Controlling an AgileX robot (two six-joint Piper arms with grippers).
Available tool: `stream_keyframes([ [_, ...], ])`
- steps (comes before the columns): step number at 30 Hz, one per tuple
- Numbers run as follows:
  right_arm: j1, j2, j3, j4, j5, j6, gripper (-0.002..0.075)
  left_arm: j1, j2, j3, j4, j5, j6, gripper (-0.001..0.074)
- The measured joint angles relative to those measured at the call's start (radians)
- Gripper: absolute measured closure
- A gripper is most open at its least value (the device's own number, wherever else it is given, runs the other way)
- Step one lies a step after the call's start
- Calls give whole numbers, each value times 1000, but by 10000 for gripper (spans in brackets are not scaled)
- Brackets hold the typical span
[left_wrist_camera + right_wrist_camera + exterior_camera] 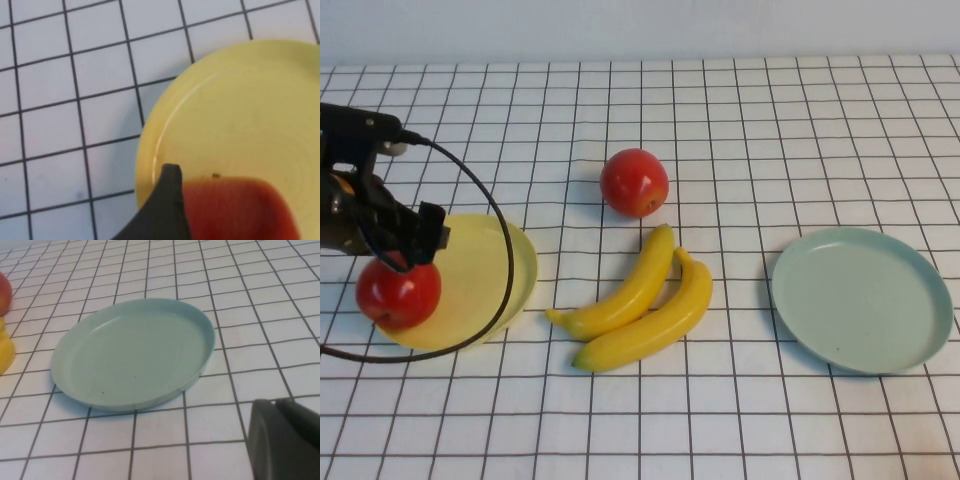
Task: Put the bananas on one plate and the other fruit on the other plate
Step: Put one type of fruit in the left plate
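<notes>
A: Our left gripper [405, 250] stands open at the left edge of the frame, over one apple [398, 293] on the yellow plate [480, 270].

B: We should lift straight up so we don't nudge it. The second apple [634, 182] sits above centre, the bananas [635, 300] at centre, the blue-green plate [861, 298] bare at right.

A: Our right gripper [285, 437] is closed beside that plate.

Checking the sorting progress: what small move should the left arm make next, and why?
Probably lift the left gripper straight up. Its fingers stand open above an apple that seems to rest on the yellow plate. The right gripper is shut, parked by the blue-green plate.
</notes>
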Motion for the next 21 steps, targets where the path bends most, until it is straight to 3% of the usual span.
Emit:
stream_keyframes([
  [5,0,0,0,0,0,0,743,-16,-27,-87,-93,14,0,66],
  [11,0,0,0,0,0,0,743,-137,9,-300,-130,113,58,66],
  [16,0,0,0,0,0,0,743,-266,177,-485,-134,198,138,66],
  [21,0,0,0,0,0,0,743,-337,349,-640,-142,239,177,66],
])
